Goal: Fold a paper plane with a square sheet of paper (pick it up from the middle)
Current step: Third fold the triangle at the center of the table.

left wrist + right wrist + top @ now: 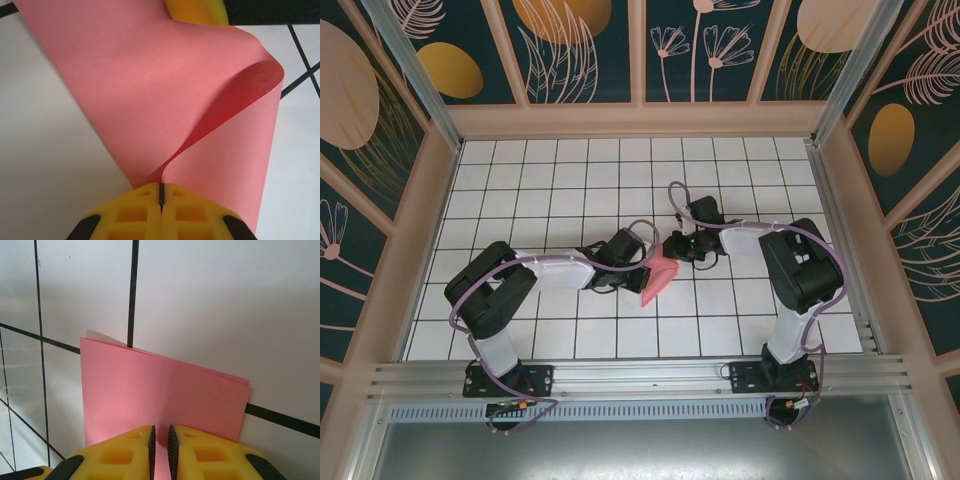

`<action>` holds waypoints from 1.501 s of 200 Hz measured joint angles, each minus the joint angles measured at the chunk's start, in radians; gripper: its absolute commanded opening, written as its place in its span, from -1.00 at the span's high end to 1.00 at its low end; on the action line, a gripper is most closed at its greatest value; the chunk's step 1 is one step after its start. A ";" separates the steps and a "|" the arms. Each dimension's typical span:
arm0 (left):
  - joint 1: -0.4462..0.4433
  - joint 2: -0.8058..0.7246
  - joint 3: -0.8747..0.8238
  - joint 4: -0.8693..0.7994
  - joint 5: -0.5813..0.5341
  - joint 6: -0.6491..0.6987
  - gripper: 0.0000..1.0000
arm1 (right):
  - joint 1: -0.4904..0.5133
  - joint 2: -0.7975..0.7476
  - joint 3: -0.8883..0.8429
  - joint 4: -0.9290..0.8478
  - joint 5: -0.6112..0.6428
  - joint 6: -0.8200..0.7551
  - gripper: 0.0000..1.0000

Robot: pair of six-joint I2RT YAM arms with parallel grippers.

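The square sheet of paper is salmon pink and lies near the middle of the white grid table, between the two arms. In the left wrist view the paper curls up in a loop, and my left gripper is shut on its near edge. A yellow finger of the right gripper shows past the curl. In the right wrist view the paper lies flat in folded layers. My right gripper stands over its near part, jaws a narrow slit apart with pink showing between. From above, left gripper and right gripper meet at the paper.
The table is ringed by floral panel walls. An aluminium rail runs along the near edge by the arm bases. Open tiles stretch behind and to both sides of the paper.
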 measured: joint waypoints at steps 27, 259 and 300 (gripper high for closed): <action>0.000 0.000 0.000 0.000 0.000 0.003 0.92 | 0.000 0.000 -0.001 0.001 -0.002 0.000 0.58; 0.005 0.004 -0.018 0.049 0.007 0.009 0.94 | -0.025 -0.165 -0.017 -0.055 0.074 0.052 0.50; 0.008 -0.002 -0.040 0.084 0.023 -0.020 0.94 | -0.027 -0.483 -0.222 0.069 0.061 0.194 0.72</action>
